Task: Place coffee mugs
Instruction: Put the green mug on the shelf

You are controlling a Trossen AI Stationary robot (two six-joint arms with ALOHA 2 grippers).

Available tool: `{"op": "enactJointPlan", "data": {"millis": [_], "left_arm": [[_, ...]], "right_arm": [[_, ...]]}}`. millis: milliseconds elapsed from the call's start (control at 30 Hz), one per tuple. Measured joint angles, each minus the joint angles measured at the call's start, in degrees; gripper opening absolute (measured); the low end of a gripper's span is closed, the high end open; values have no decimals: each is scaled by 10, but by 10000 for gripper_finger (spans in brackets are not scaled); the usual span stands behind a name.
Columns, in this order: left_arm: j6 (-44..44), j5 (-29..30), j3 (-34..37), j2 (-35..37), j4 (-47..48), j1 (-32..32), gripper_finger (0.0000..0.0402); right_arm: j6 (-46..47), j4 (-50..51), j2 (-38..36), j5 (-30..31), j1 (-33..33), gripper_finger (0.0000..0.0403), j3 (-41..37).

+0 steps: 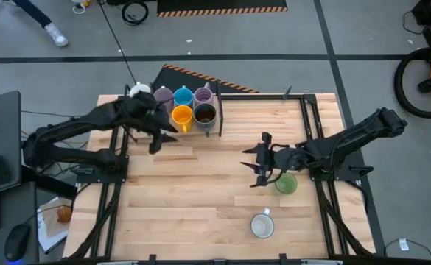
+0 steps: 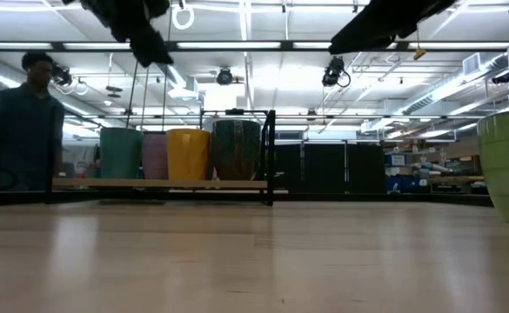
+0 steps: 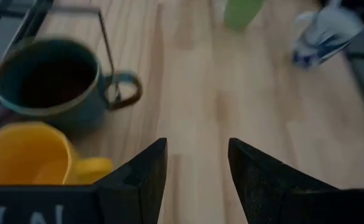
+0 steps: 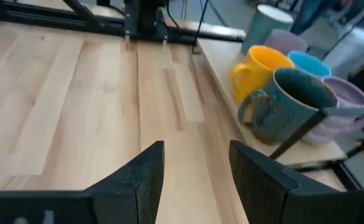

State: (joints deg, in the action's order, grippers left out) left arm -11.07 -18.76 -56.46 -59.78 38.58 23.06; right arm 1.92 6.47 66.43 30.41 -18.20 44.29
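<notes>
Six mugs stand in a cluster on a raised wooden shelf at the table's far edge: white [image 1: 140,90], lilac [image 1: 162,96], blue [image 1: 183,96], lilac [image 1: 204,96], orange [image 1: 181,118] and dark teal [image 1: 205,115]. A green mug [image 1: 286,183] stands on the table right of centre, and a second white mug [image 1: 262,225] stands nearer the near edge. My left gripper [image 1: 160,138] hovers open just near-left of the orange mug [image 3: 26,155]. My right gripper [image 1: 250,165] is open above the table, just left of the green mug, and faces the cluster [image 4: 294,93].
A black metal frame [image 1: 219,110] borders the shelf's right side, close to the dark teal mug. Black rails [image 1: 307,118] run along the table's sides. Bare tabletop [image 1: 200,191] lies between the two grippers. A person [image 2: 23,130] stands beyond the far edge.
</notes>
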Motion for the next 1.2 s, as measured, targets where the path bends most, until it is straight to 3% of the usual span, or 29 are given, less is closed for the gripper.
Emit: {"op": "enactJointPlan", "data": {"millis": [233,500,767,967,1200], "left_arm": [[26,23,105,0,-123,-32,176],[82,23,180,0,-228,-73,176],[105,71,191,0,-245,-117,176],[143,75,191,0,-256,-130,176],[169,74,191,0,-256,-136,176]], "right_arm": [[74,130,0,-4,0,186,54],[149,289,0,-51,0,186,102],[174,464,5,-137,8,186,147],[209,590,59,-224,21,186,177],[200,730,166,-212,8,186,262]]}}
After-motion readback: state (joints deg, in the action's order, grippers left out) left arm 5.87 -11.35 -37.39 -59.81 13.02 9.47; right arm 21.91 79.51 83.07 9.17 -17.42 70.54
